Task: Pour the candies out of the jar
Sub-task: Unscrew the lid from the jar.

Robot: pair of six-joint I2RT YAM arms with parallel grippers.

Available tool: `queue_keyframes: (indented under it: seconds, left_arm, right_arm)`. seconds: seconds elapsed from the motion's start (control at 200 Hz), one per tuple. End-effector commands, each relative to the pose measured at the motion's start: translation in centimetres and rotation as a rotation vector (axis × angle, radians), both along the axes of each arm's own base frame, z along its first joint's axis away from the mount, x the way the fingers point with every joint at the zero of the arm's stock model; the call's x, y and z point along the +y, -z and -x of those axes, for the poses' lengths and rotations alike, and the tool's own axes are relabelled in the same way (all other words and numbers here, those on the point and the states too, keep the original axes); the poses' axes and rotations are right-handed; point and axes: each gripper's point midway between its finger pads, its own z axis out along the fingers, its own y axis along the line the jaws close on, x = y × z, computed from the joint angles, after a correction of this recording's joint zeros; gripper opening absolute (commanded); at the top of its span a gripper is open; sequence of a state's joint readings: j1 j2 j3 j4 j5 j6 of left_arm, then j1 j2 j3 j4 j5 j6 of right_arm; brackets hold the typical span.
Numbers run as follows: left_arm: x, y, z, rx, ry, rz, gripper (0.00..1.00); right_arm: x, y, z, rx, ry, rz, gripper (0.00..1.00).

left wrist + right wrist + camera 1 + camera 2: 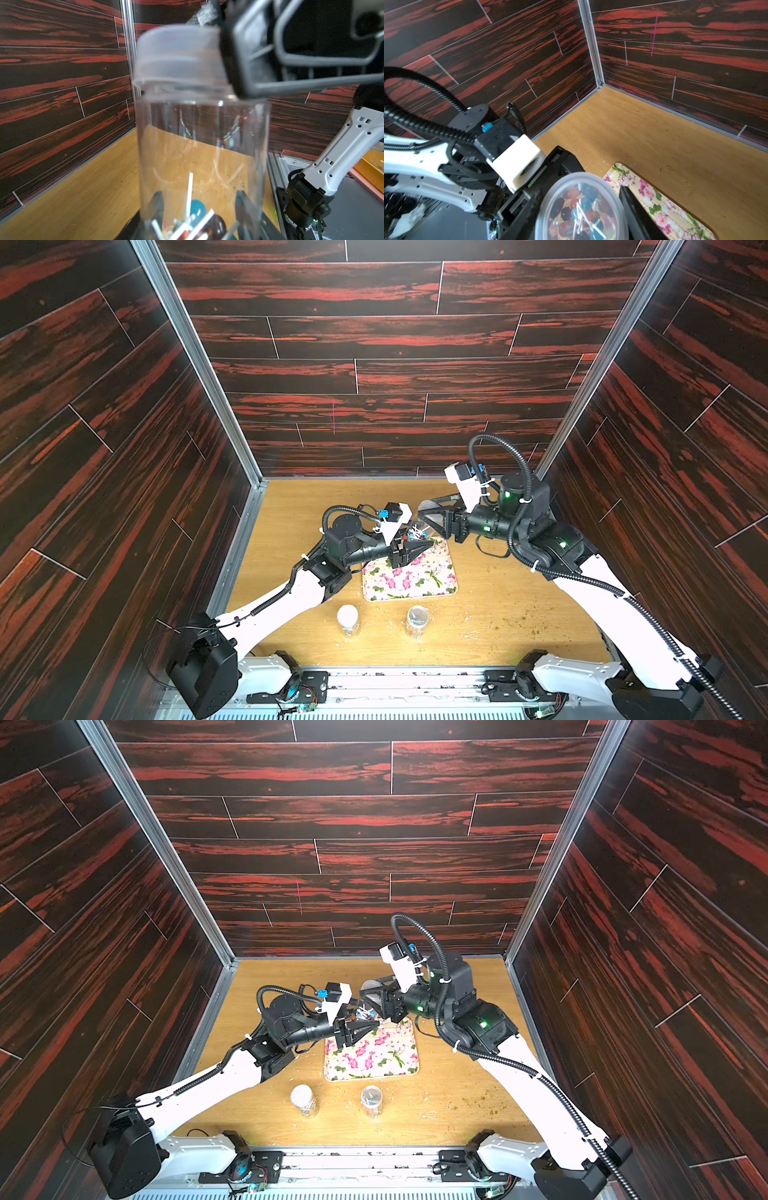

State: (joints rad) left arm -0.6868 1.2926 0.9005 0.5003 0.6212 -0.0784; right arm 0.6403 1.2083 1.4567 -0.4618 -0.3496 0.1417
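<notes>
The candies [197, 207] are found at the bottom of a clear jar [203, 141]. They are small shiny balls, blue, red and dark. Thin white sticks are mixed in with them. The upper part of the jar can be seen straight through. The jar is held upright with its mouth up, and a cloudy plastic lid [178, 56] is seen on its top. In the right wrist view the candies are seen through this lid.

The jar is gripped low down by the left claw [199, 197], with one finger pressed on each side of it. The lid is pinched by the right claw [580, 195], which is closed on the lid's rim.

In both top views the jar is seen between the two arms, at the far edge of a flowery tray [409, 583]. The tray is not touched by the jar's bottom: the jar is held up in the air. The tray is laid flat on a wooden worktop [519, 572].

Two more small jars are stood on the worktop in front of the tray, apart from each other. One, the white-topped jar [348, 620], is on the robot's left. The other, the clear-topped jar [417, 619], is on its right. Greenish crumbs [503, 626] are scattered on the worktop on the robot's right side. The worktop is shut in by dark red and black wooden walls [374, 344].
</notes>
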Motion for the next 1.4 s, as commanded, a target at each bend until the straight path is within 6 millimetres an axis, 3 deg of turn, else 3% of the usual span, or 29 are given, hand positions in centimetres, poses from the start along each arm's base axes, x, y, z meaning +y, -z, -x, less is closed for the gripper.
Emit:
queue_keyframes:
  seconds: [0.0, 0.22, 0.481, 0.611, 0.721, 1.037, 1.252, 1.398]
  left_arm:
    - [0.3, -1.7, 0.9, 0.009, 0.021, 0.038, 0.43]
    - [0.4, -1.8, 1.1, 0.011, 0.022, 0.043, 0.43]
    - [0.7, -2.1, 1.2, 0.006, 0.015, 0.048, 0.43]
    - [0.8, -1.9, 1.2, 0.008, 0.006, 0.046, 0.43]
    - [0.9, -1.9, 1.3, 0.008, 0.003, 0.047, 0.43]
    - [1.0, -1.7, 1.0, 0.005, -0.014, 0.044, 0.43]
    - [1.0, -1.5, 0.9, 0.010, -0.020, 0.038, 0.43]
    - [1.0, -1.4, 0.9, 0.010, -0.020, 0.037, 0.43]
  right_arm:
    - [0.9, -1.7, 3.9, -0.147, -0.294, -0.035, 0.40]
    - [-0.2, -1.6, 3.4, -0.152, -0.392, -0.061, 0.40]
    - [0.2, -1.1, 2.9, -0.185, -0.439, -0.032, 0.43]
    - [0.2, -1.1, 2.6, -0.185, -0.429, -0.022, 0.49]
    - [0.1, -1.0, 2.4, -0.175, -0.409, -0.013, 0.62]
    - [-0.9, -0.7, 2.5, -0.140, -0.318, 0.003, 0.90]
    - [-2.0, -0.9, 1.6, 0.024, -0.143, -0.044, 0.94]
    - [-3.0, -1.6, 0.3, 0.126, 0.078, -0.127, 0.94]
